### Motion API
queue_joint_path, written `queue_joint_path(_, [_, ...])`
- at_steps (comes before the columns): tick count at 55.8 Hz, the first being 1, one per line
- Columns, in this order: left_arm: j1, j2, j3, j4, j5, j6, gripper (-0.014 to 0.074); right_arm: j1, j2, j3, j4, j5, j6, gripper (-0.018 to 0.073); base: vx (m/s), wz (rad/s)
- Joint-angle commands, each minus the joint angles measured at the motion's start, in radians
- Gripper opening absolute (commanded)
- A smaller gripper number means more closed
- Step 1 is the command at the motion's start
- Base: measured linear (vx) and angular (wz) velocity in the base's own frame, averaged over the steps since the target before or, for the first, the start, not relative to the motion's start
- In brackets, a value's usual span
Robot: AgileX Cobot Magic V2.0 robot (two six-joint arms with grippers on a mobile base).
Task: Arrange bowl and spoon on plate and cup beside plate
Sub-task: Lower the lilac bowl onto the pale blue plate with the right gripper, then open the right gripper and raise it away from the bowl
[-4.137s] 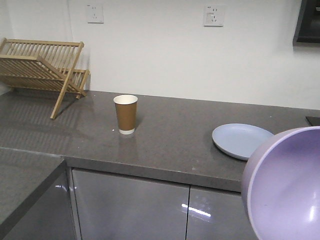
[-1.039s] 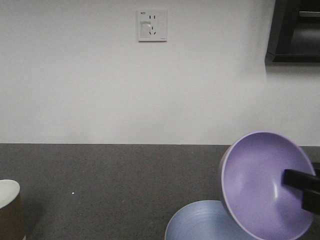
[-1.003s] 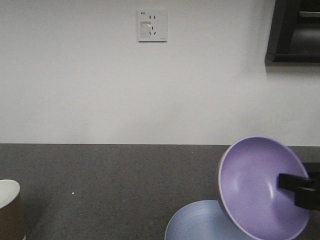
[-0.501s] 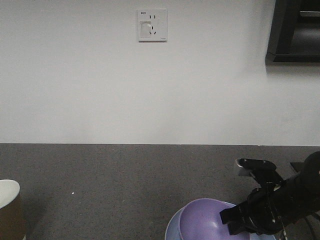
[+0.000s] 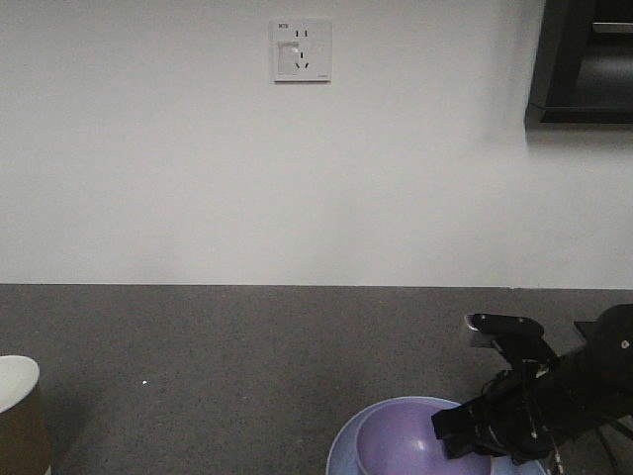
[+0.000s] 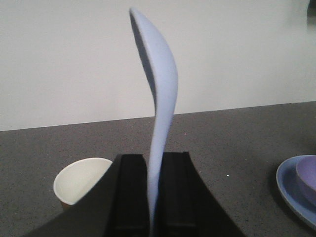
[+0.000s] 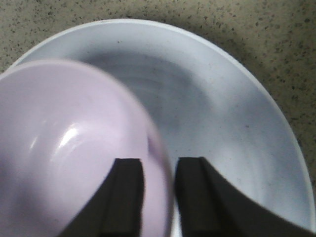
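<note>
The lavender bowl (image 7: 64,148) sits upright on the pale blue plate (image 7: 222,98). My right gripper (image 7: 159,168) straddles the bowl's near rim, one finger inside and one outside, with a thin gap on each side, so it stands open. In the front view the bowl (image 5: 396,440) and plate (image 5: 341,450) lie at the bottom edge under the right gripper (image 5: 450,435). My left gripper (image 6: 154,163) is shut on the handle of the pale blue spoon (image 6: 165,98), which stands upright, scoop on top. The brown paper cup (image 6: 79,180) stands on the counter below and left of it.
The dark grey speckled counter (image 5: 247,366) runs back to a white wall with a socket (image 5: 301,49). A dark cabinet (image 5: 584,59) hangs at the upper right. The cup (image 5: 15,416) shows at the far left edge of the front view.
The bowl, held tilted in the air earlier, has come down onto the plate and sits level. The right arm has dropped with it. The view has closed in on the counter.
</note>
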Motion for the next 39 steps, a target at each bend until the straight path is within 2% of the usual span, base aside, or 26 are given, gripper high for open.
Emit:
queue_joint_path(1, [-0.005,0.009,-0.025,-0.015,-0.075,-0.002,-0.0003,0.001,-0.039,-0.036,0.018,-0.043,-0.001,0.0454,0.00,0.00])
queue_joint_path(10, [-0.005,0.009,-0.025,-0.015,-0.063,-0.002,-0.0003,0.001,-0.088,-0.040,-0.024,-0.075,-0.007,0.0610,0.00,0.00])
queue_joint_path(14, [-0.005,0.009,-0.025,-0.023,-0.049,-0.002,-0.0003,0.001,-0.130,-0.055,-0.064,-0.066,-0.009,0.0629,0.00,0.00])
queue_joint_path(19, [-0.005,0.011,-0.025,-0.048,-0.025,-0.002,-0.0003,0.001,-0.204,-0.074,-0.129,-0.033,-0.007,0.0604,0.00,0.00])
queue_joint_path(25, [-0.005,0.016,-0.025,-0.067,-0.001,0.000,-0.0003,0.001,-0.321,-0.072,-0.197,-0.001,0.017,0.0471,0.00,0.00])
queue_joint_path(30, [-0.005,0.030,-0.025,-0.067,0.019,0.000,-0.0001,0.001,-0.437,-0.049,-0.242,0.036,0.065,0.0242,0.00,0.00])
queue_joint_path(34, [-0.005,0.049,-0.032,-0.067,0.053,0.012,0.0000,0.001,-0.549,0.007,-0.250,0.047,0.080,0.0013,0.00,0.00])
queue_joint_path(35, [-0.005,0.055,-0.036,-0.066,0.069,0.017,0.0000,0.001,-0.573,0.023,-0.250,0.041,0.082,-0.0015,0.00,0.00])
queue_joint_path(39, [-0.005,0.096,-0.062,-0.067,0.130,0.070,0.0000,0.001,-0.683,0.104,-0.249,0.004,0.089,-0.0015,0.00,0.00])
